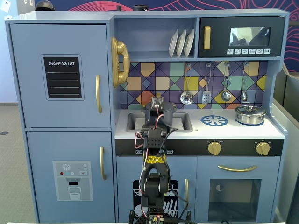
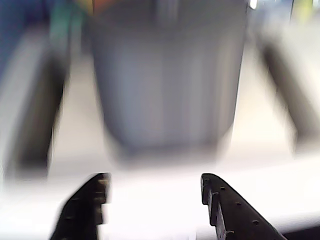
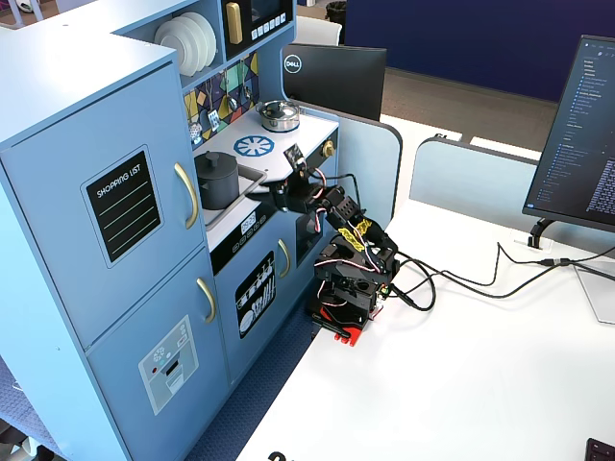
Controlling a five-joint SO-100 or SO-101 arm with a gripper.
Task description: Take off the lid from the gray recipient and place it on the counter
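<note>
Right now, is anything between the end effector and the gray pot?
Nothing. In the wrist view the open end effector faces the gray pot across bare white surface; the image is blurred.

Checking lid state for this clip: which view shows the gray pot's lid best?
A fixed view, the angled one: the lid sits visibly on the gray pot in the sink. In the other fixed view the arm hides nearly all of it. The wrist view is blurred; only the pot's wall shows, top cropped.
</note>
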